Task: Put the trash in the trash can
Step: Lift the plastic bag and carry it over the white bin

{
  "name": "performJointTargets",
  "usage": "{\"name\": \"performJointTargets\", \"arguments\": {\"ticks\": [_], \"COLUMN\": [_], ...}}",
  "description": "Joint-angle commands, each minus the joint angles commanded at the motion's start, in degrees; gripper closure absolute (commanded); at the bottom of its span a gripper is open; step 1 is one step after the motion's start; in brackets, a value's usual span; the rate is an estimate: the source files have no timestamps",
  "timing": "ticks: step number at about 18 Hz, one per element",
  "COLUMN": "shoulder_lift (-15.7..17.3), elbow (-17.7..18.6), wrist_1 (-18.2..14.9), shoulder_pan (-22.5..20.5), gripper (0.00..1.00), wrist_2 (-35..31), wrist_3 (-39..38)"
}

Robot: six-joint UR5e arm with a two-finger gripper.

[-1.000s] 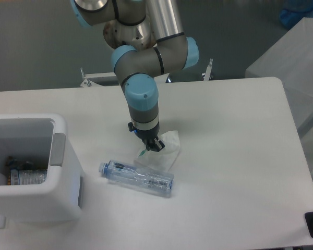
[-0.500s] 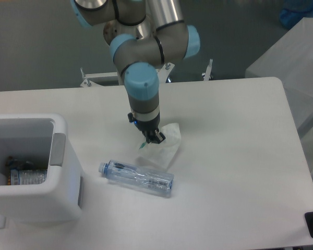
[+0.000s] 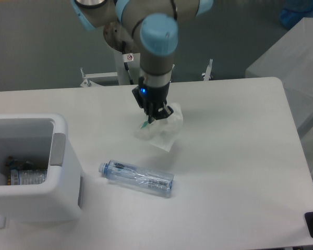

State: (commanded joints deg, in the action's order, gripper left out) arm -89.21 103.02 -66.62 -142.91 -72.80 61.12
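1. My gripper (image 3: 157, 115) is pinched on the wrapper (image 3: 160, 130), up-right of the bottle (image 3: 136, 176) and well apart from it.
2. The wrapper hangs from my fingers, its top bunched at the tips, its green bit (image 3: 144, 125) just left of them. Its lower corner points down toward the table (image 3: 235, 156); I can't tell if it touches the surface.
3. The bottle lies on its side on the table, below-left of the wrapper, pale blue cap (image 3: 102, 168) toward the bin (image 3: 34, 166), base away from it.
4. The bin sits left of the bottle, just beside the cap end, open side up, grey strip (image 3: 57, 149) on the rim nearest the bottle.
5. Inside the bin, something already lies at the bottom; too dim to name.
6. My arm (image 3: 157, 47) comes down from above the wrapper, wrist about vertical.
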Motion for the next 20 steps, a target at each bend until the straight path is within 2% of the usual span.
{"name": "performJointTargets", "arguments": {"ticks": [2, 4, 6, 8, 12, 16, 20], "shoulder_lift": [-0.4, -2.7, -4.9, -5.9, -5.5, -5.7, -5.8], "elbow": [-4.0, -9.1, -14.0, -16.8, -17.9, -18.2, -17.5], "wrist_1": [0.5, 0.8, 2.9, 5.8, 11.5, 13.3, 13.4], "shoulder_pan": [0.3, 0.5, 0.9, 2.5, 5.7, 11.7, 17.0], "gripper": [0.98, 0.97, 0.97, 0.97, 0.97, 0.97, 0.97], "wrist_2": [5.2, 9.0, 10.8, 12.1, 12.3, 12.3, 12.3], "wrist_3": [-9.1, -19.8, -29.8, -38.5, -47.0, -50.1, -51.0]}}
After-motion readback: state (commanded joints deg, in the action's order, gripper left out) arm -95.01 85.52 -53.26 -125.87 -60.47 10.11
